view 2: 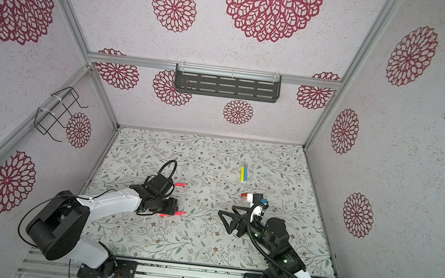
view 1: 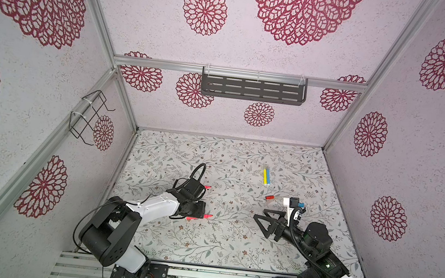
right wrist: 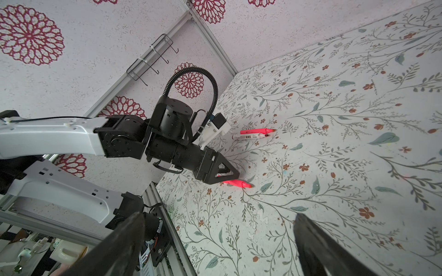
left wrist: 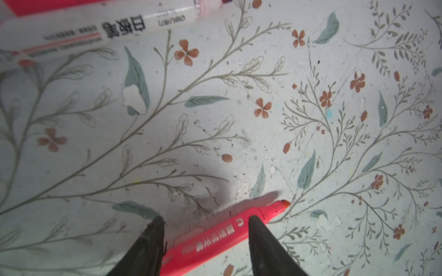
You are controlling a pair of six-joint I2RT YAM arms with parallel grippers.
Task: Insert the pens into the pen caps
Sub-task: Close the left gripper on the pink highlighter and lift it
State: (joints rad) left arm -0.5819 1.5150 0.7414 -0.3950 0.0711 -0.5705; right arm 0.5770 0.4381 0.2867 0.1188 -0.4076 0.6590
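Left wrist view: left gripper [left wrist: 204, 217] low, spread astride the pink pen [left wrist: 215, 239] — right gripper [view 1: 259, 213] spread wide.

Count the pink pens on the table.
2. One pink pen lies between the left gripper's fingers; the other pink pen lies farther back beside a white pen. The left arm may hide more.

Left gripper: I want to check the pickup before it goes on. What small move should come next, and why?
Probably close the left gripper gently on the pink pen. Its jaws stand apart astride the barrel, which lies slanted on the table with its uncapped tip poking out; whether they pinch it I cannot tell. The right gripper hangs open.
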